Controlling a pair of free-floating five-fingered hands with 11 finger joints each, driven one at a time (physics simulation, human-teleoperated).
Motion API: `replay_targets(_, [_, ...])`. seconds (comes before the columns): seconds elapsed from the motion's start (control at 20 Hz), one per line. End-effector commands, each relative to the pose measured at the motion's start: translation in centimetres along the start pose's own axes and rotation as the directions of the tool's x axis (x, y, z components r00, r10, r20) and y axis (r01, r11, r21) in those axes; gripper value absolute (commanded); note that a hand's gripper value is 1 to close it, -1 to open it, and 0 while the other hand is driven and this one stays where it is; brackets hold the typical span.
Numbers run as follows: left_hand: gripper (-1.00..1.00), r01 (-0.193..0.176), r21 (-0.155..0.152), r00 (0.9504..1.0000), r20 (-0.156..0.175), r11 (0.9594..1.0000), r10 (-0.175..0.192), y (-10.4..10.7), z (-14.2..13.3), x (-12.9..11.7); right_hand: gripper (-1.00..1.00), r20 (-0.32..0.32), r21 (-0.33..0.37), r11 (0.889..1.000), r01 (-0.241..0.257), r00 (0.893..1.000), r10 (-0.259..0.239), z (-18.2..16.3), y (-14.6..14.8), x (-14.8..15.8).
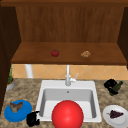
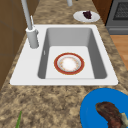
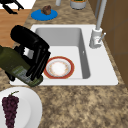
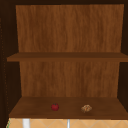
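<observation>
My right hand (image 1: 110,85) hangs over the counter right of the sink, fingers curled round a dark green bottle (image 1: 117,86). In the right side view that hand (image 3: 35,48) grips the bottle (image 3: 13,65), which is tilted, above the sink's front right corner. A red-rimmed bowl (image 3: 59,68) sits on the sink floor, also seen as the bowl (image 2: 69,63) and the bowl (image 1: 67,115). My left hand (image 1: 32,119) floats at the counter's front edge beside a blue plate (image 1: 11,115); in the right side view the left hand (image 3: 10,5) shows relaxed, spread fingers.
The blue plate (image 2: 90,110) carries a brown piece of meat (image 2: 110,115). A white plate (image 3: 32,107) with dark grapes (image 3: 10,106) lies right of the sink. The faucet (image 1: 68,78) stands behind the basin. A red tomato (image 4: 55,107) and a tan lump (image 4: 86,108) rest on the lower shelf.
</observation>
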Motion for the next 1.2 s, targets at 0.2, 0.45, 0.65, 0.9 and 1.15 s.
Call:
replay_targets(0.2, [0.00,0.000,0.000,1.0000,0.000,1.0000,0.000,0.0,0.0,0.0,1.00,-0.028,0.038,0.995,-0.088,0.996,0.089,-1.1,-0.3,6.7])
replay_targets(0.45, [0.00,0.000,0.000,1.0000,0.000,1.0000,0.000,0.0,0.0,0.0,1.00,-0.033,0.059,0.992,-0.110,0.993,0.112,-2.7,-0.3,9.2])
replay_targets(0.65, [0.00,0.000,0.000,1.0000,0.000,1.0000,0.000,0.0,0.0,0.0,1.00,-0.001,0.096,0.990,-0.104,0.994,0.105,-5.1,0.2,10.9])
replay_targets(0.9, [0.00,0.000,0.000,1.0000,0.000,1.0000,0.000,0.0,0.0,0.0,1.00,0.039,0.136,0.981,-0.142,0.990,0.138,-6.9,1.0,11.3])
replay_targets(1.15, [0.00,0.000,0.000,1.0000,0.000,1.0000,0.000,0.0,0.0,0.0,1.00,0.011,0.136,0.984,-0.113,0.994,0.113,-8.7,2.5,10.6])
